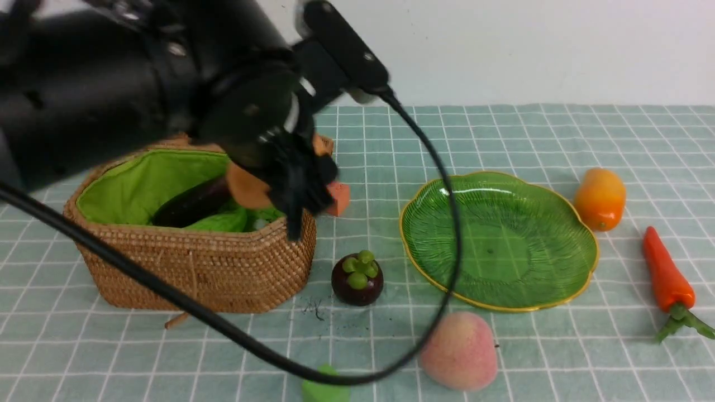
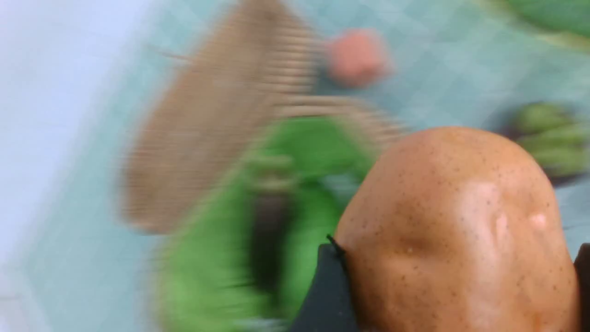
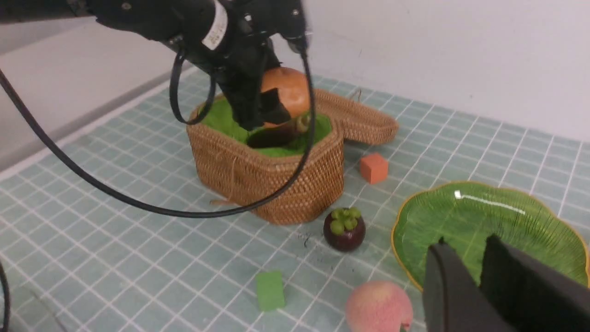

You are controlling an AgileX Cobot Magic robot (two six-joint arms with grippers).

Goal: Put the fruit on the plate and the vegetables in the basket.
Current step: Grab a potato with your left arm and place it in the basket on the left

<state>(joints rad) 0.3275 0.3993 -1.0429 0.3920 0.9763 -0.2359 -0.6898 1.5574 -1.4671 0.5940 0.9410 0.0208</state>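
My left claw (image 1: 273, 195) pinches the potato (image 1: 248, 187), hanging above the basket (image 1: 223, 268), just inside its rim. I judge the drop to be straight down onto the basket's green lining. The eggplant (image 1: 190, 205) lies beside that spot, long axis across the basket.

Checked cloth (image 1: 503, 134) carries basket (image 1: 223, 268), plate (image 1: 503, 245), mangosteen (image 1: 357, 279), peach (image 1: 459, 350), mango (image 1: 600, 199), carrot (image 1: 666, 276), salmon cube (image 1: 339, 199), green cube (image 1: 324, 391)

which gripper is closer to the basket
Left. The left gripper hangs right over the open wicker basket, holding the potato above its green lining. The right gripper is off by the green glass plate.
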